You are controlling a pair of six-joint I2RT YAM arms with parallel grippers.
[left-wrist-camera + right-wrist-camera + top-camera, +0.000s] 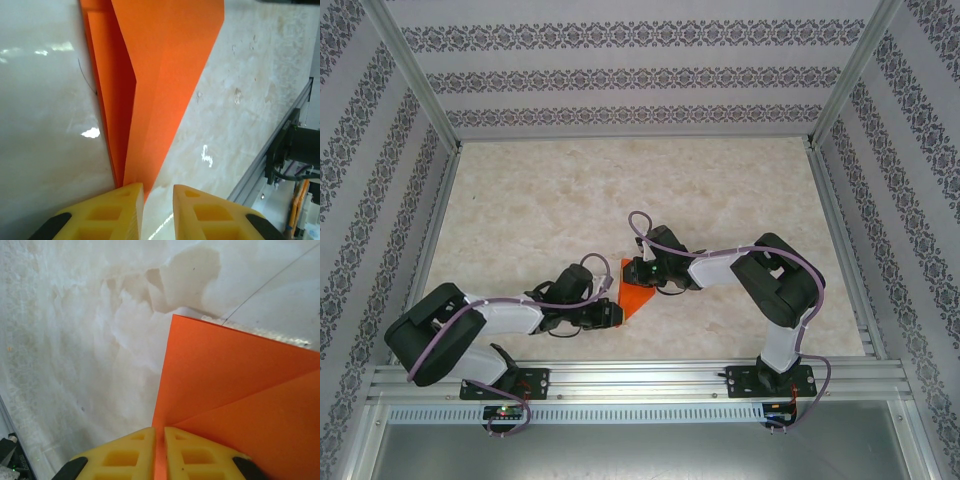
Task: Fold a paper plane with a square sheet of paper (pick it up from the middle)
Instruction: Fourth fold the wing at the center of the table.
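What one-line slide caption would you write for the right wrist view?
The right gripper pinches a partly folded bright orange paper sheet at its edge, pale marbled tabletop behind.

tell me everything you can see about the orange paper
The orange paper is thin, bright and matte. It is partly folded, with layered flaps and sharp creases that taper to a narrow end. It sits low on the pale table between the two arms. The right gripper is pinched shut on one edge. The left gripper has its jaws slightly apart at the narrow end.
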